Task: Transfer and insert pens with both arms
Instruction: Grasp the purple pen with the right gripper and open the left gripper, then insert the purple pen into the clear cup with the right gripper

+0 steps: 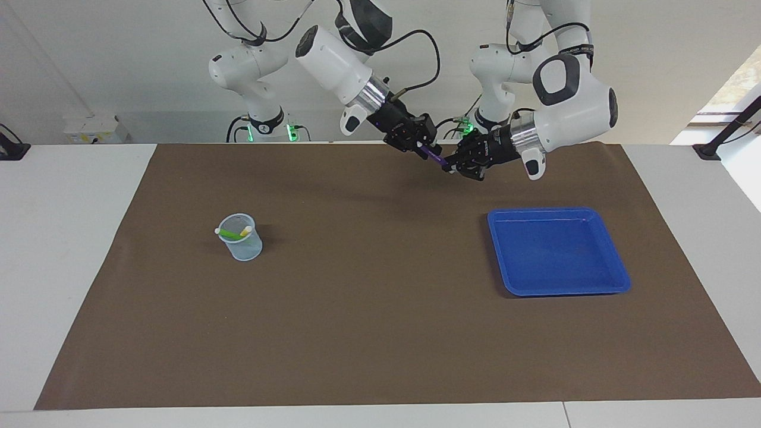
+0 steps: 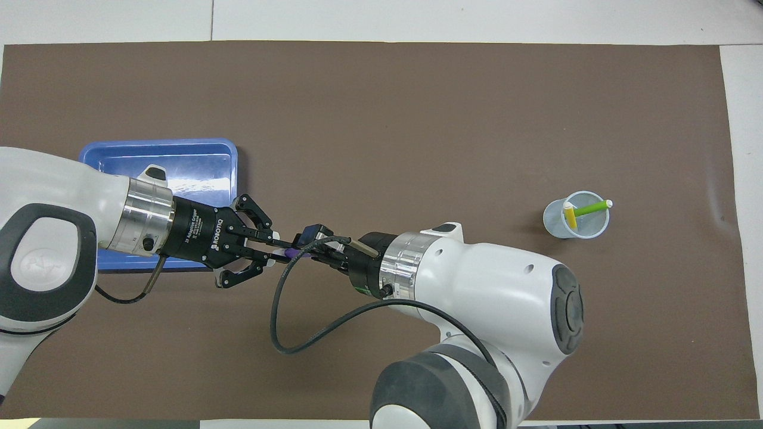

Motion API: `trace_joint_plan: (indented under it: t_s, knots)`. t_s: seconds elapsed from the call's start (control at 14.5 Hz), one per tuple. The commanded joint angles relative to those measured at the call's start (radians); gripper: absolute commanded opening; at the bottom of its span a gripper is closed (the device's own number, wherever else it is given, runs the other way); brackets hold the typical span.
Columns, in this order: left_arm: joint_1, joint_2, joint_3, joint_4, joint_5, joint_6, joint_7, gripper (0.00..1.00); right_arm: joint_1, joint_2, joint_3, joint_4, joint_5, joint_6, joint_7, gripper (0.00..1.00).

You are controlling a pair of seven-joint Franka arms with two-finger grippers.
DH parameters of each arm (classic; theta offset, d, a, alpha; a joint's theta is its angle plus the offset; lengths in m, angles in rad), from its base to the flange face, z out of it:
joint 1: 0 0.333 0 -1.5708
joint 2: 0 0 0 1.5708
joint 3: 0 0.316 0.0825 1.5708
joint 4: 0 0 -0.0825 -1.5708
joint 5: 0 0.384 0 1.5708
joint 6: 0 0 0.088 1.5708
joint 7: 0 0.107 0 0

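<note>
Overhead view: the left arm's bulk covers part of the tray [image 2: 160,156]. Only a short purple stretch of the purple pen [image 2: 291,252] shows between the two grippers; its ends are buried in the fingers.

The pen is up in the air over the mat [image 1: 368,309], between tray and cup [image 1: 241,238], toward the robots' edge. Its long axis runs gripper to gripper, tilted, with the lower end at the left gripper.

The left gripper [image 1: 453,168] is clamped on the pen's lower end, fingertips together. The right gripper [image 1: 423,146] is around the upper end, still open and closing; it hasn't gripped it yet.

The yellow pen [image 2: 570,217] and green pen [image 2: 590,208] stand in the cup, leaning and crossed, pale caps above the rim.
</note>
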Motion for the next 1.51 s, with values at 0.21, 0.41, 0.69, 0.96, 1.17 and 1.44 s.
trace_joint_plan:
  t_s: [0.21,0.41,0.69,0.96,1.17,1.44]
  knots:
    - [-0.008,-0.034,0.007,-0.035,-0.022,0.021,-0.011,0.0,-0.01,-0.002,0.001,0.002,-0.017,-0.015,-0.013,0.0]
    - [-0.002,-0.036,0.009,-0.027,-0.022,0.018,-0.014,1.0,-0.024,0.0,-0.001,0.004,-0.018,-0.053,-0.013,0.0]
    - [0.001,-0.036,0.01,-0.026,-0.022,0.016,-0.014,1.0,-0.149,-0.005,-0.007,0.08,-0.199,-0.3,-0.017,0.0]
    - [0.009,-0.025,0.015,-0.006,-0.005,0.012,-0.011,1.0,-0.355,0.0,-0.01,0.237,-0.4,-0.733,-0.223,0.0]
    - [0.003,0.022,0.013,0.092,0.25,0.019,0.021,1.0,-0.491,0.001,-0.009,0.281,-0.614,-0.948,-0.571,0.0]
    - [-0.001,0.087,0.012,0.218,0.541,0.019,0.166,1.0,-0.558,-0.025,-0.009,0.207,-0.894,-0.887,-1.022,0.0]
